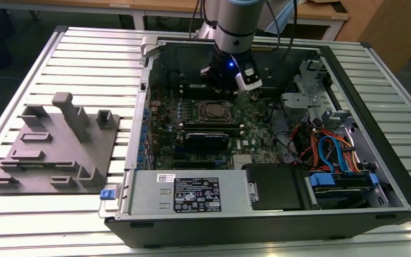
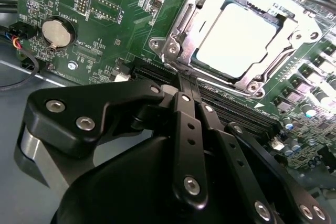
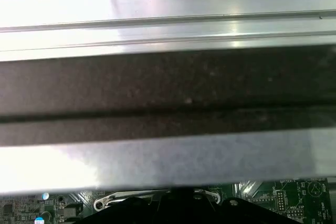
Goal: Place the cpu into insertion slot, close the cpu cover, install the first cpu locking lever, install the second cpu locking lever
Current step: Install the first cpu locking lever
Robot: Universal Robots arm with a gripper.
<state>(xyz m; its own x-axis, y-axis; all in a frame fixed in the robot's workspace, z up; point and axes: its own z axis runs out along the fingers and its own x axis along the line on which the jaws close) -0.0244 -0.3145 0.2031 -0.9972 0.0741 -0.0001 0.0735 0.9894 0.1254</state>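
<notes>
Silver-topped cpu [image 2: 245, 39] sits in the insertion slot [image 2: 273, 22] under the cpu cover [image 2: 181, 30]; the gripper [image 2: 184, 92] hovers nearby, fingers together, empty.

Case wall [image 1: 234, 45] crowds the insertion slot [image 1: 214, 111]; open above

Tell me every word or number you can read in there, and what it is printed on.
Black-and-white label on the grey power box: print too small to read.
White lettering on the green circuit board, in the second wrist view: too small and slanted to read.
White lettering on the green circuit board, in the first wrist view: "BATTERY".
</notes>
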